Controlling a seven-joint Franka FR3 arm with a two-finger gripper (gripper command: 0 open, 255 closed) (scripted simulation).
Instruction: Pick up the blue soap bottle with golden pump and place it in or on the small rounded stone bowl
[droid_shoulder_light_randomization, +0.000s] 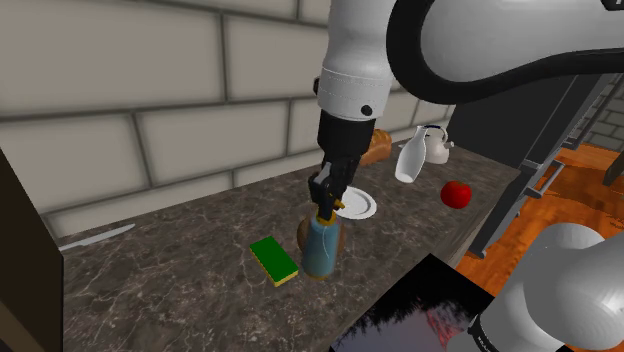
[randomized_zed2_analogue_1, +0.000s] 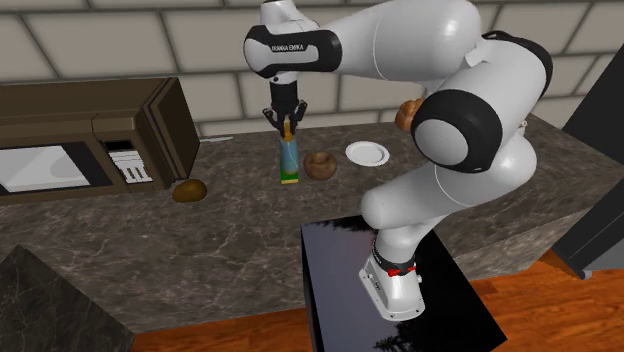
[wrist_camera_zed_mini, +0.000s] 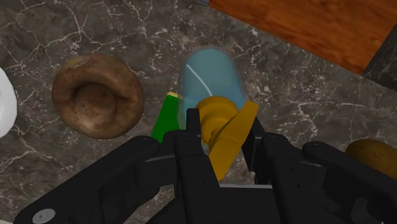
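Gripper (droid_shoulder_light_randomization: 331, 201) points straight down over the counter (droid_shoulder_light_randomization: 170, 290), which is dark marbled stone.

Grip: fingers (wrist_camera_zed_mini: 191, 143) are closed around the golden pump (wrist_camera_zed_mini: 219, 121) of the soap bottle (droid_shoulder_light_randomization: 322, 248). In the wrist view one finger lies against the pump's collar, and the nozzle reaches across to touch the other finger.

Soap bottle: pale blue translucent body, upright, directly below the gripper. In the shoulder view its base is held up off the counter.

Bowl (wrist_camera_zed_mini: 97, 95): brown, mottled, rounded, hollow side up. It stands on the counter just beside the bottle, below and to one side of the gripper. In the wrist view a narrow strip of counter shows between bowl and bottle.

Green sponge (droid_shoulder_light_randomization: 274, 260): yellow underside, lying flat below the bottle, close under the gripper.

White plate (droid_shoulder_light_randomization: 357, 205): on the same side of the gripper as the bowl, but farther out.

Well apart from the gripper:
- a red fruit (droid_shoulder_light_randomization: 457, 193)
- a white kettle (droid_shoulder_light_randomization: 432, 145)
- a white jug (droid_shoulder_light_randomization: 408, 162)
- a brown loaf (droid_shoulder_light_randomization: 377, 148) against the tiled wall
- a knife (droid_shoulder_light_randomization: 95, 238) lying flat near the wall
- a microwave (randomized_zed2_analogue_1: 45, 170), on the far side from the plate
- a brown lump (randomized_zed2_analogue_1: 190, 190) in front of the microwave
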